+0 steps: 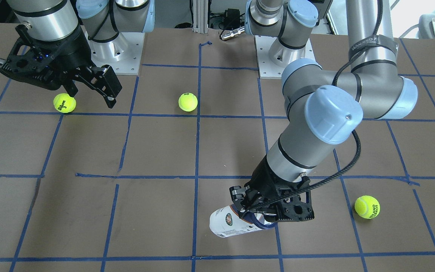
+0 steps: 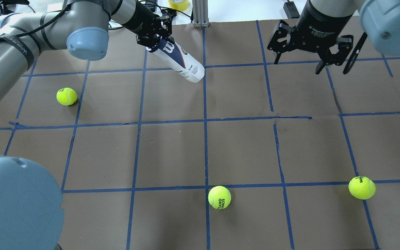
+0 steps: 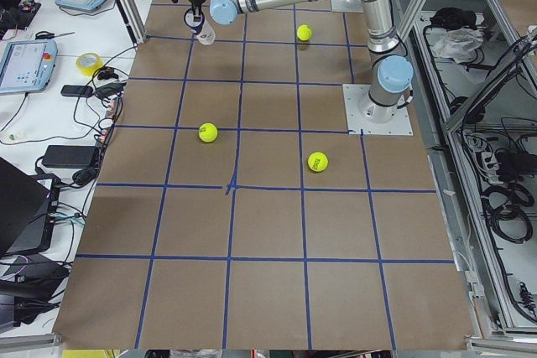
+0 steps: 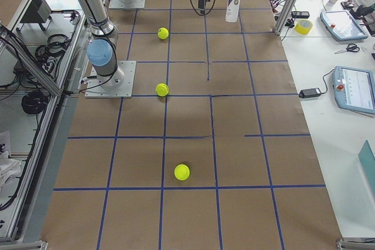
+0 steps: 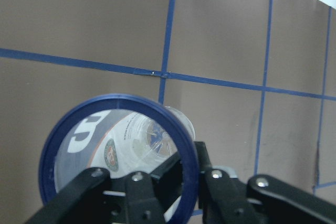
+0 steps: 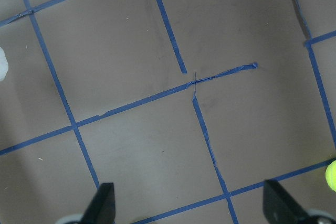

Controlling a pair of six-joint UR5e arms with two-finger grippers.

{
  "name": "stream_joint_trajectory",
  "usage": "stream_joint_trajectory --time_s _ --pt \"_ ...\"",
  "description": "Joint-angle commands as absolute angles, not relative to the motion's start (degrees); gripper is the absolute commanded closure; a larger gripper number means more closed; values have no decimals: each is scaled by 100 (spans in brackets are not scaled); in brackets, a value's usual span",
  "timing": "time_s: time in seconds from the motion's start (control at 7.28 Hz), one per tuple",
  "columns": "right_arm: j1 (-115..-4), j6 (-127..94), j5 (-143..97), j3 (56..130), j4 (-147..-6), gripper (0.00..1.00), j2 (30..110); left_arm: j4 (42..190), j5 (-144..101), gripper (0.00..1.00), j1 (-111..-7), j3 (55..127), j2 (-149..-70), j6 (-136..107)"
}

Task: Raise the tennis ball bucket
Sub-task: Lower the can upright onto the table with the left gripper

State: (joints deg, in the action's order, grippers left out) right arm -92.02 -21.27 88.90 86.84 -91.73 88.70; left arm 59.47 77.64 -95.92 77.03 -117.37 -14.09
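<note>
Okay, so the tennis ball bucket (image 2: 181,62) is pinched at its navy rim (image 5: 118,98) by the left gripper (image 2: 156,39). Its body slants away from the fingers, and I can't tell if the far end touches the table (image 2: 241,149). The left wrist cam looks at a slant through the rim and shows it's empty inside, which the overhead view doesn't, though only the overhead shows the big W. The right gripper (image 2: 332,67) hangs with its fingers spread wide and holding nothing, with a tennis ball (image 1: 64,102) just beside them in the front view.
</note>
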Motion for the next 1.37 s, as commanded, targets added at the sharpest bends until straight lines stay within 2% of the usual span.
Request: stream_joint_trajectory --time_s 0.0,0.69,0.82,0.96,1.1,1.24 --pt "-9202 -2127 8868 8684 -9184 0 8877 5968 8917 100 -9974 7629 -11803 -1109" --pt "-9202 -2127 8886 8684 -9176 0 8868 6188 8903 100 -10055 7743 -11857 -940" --pt "-9202 -2136 8886 8684 -9167 0 8868 6161 8912 70 -10055 7752 -11865 -1001" --pt "-9202 -2136 8903 8684 -9167 0 8868 6187 8912 32 -10081 7752 -11857 -1002" --pt "-9202 -2136 8903 8684 -9167 0 8877 6196 8903 10 -10125 7752 -11856 -1054" --pt "-9193 -2127 8912 8684 -9167 0 8877 6205 8903 0 -10169 7743 -11839 -1150"
